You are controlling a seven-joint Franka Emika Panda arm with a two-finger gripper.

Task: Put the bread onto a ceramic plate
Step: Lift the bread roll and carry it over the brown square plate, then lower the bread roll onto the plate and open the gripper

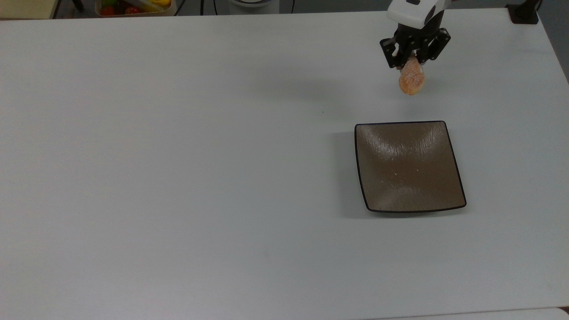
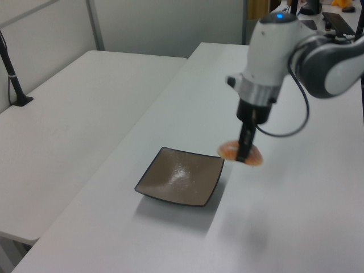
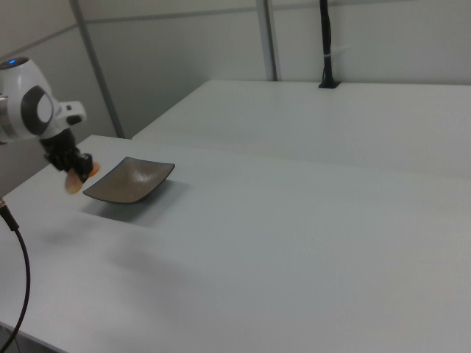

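Bread [image 1: 411,80] is hanging clamped in the pincer [image 1: 413,62] above the tabletop [image 1: 178,155] at the top view's upper right, lifted but not yet over the empty plate [image 1: 409,166].

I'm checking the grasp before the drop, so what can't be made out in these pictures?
- Contact between the gripper fingers and the bread: top view, covered by the gripper body; left view, blurred.
- Gap between the bread and the ceramic plate: left view leaves the height unclear.
- The bread in the right view: too small and partly behind the gripper.
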